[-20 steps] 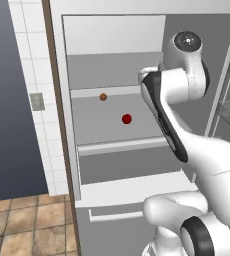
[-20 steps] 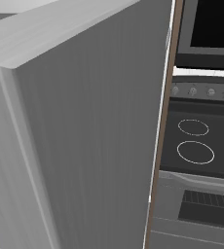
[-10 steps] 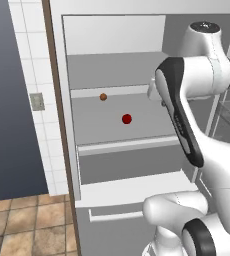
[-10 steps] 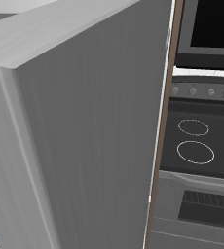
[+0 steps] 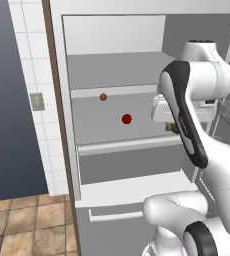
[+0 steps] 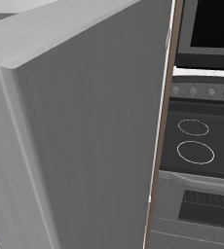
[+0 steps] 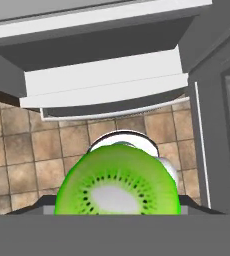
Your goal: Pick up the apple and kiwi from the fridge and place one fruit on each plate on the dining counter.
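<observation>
Hand view: jaws gripping one kiwi (image 7: 118,182), cut face up close; left base view alone shows one apple (image 5: 126,119) left of jaws

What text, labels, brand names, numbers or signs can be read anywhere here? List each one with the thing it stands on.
None can be read.
The fridge, its shelves and its drawer front bear no lettering.
The apple and the kiwi in the gripper carry no sticker.
The stove has ring marks and knobs, without legible markings.
The wall switch plate is blank.
</observation>
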Robot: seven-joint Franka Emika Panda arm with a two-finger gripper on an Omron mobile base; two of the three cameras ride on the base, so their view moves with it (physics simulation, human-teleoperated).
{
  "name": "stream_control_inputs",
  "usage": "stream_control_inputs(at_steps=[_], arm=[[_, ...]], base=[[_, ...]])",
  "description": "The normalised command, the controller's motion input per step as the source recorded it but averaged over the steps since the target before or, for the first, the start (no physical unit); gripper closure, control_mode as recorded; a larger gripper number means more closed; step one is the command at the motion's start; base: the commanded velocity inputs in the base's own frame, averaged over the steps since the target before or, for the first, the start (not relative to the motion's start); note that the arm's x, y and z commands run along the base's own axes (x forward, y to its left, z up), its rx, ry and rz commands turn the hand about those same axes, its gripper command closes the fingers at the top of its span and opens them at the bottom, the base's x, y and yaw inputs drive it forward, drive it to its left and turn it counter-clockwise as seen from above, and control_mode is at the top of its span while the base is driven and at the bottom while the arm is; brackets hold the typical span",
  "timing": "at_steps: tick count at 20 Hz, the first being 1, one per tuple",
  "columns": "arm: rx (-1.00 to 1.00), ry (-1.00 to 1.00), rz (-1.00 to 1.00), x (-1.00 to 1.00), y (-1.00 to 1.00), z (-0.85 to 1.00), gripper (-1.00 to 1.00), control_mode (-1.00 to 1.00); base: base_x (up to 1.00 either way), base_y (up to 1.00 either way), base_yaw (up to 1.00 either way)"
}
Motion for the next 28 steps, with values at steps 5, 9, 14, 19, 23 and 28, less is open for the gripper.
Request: stream_control_inputs(at_steps=[5,9,14,19,23,28], arm=[[0.0,0.01,0.0,-0.2,0.0,-0.55,1.0,-1.0],[0.0,-0.08,0.0,-0.06,0.0,-0.35,1.0,-1.0],[0.0,-0.13,0.0,-0.01,-0.02,-0.33,1.0,-1.0],[0.0,0.0,0.0,-0.02,-0.04,-0.15,1.0,-1.0],[0.0,0.0,0.0,0.0,0.0,0.0,1.0,-1.0],[0.0,0.0,0.0,0.0,0.0,0.0,1.0,-1.0]], base=[[0.0,0.0,0.0],[0.0,0.0,0.0],[0.0,0.0,0.0],[0.0,0.0,0.0],[0.0,0.0,0.0],[0.0,0.0,0.0]])
